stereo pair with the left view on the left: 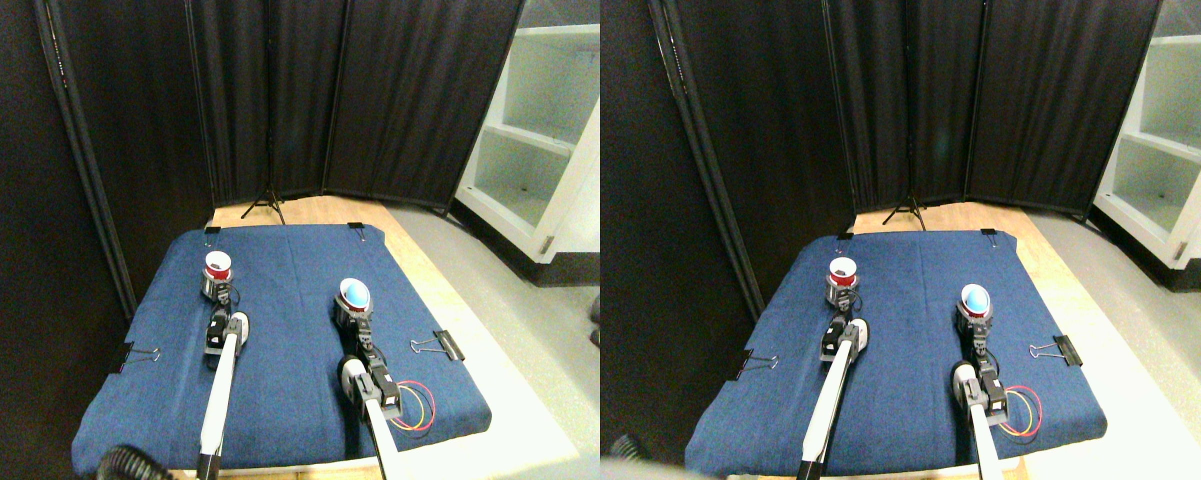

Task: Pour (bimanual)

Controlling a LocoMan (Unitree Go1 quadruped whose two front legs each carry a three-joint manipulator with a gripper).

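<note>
— Reaching up from the bottom edge, both manipulators work over the surface [290, 400], which is draped in a blue cloth. What does the left claw [217, 290] have?

— A red cup [218, 265] with a white inside stands upright right at its tip, at the far left of the cloth. The claw seems closed around the cup's base, though it is small in the picture.

— And the right claw [353, 315]?

— It sits at a blue cup [354, 294], whose mouth is tilted toward the camera, toward the right side of the cloth. It appears to grip that cup from below.

— Are the cups close?

— No, they are well apart, red to the left and slightly farther back.

— Anything else around?

— Binder clips [440, 345] pinch the cloth's edges, coloured wires [415, 405] loop beside the right manipulator, and a white shelf [540, 140] stands at the right before black curtains [360, 100].
</note>
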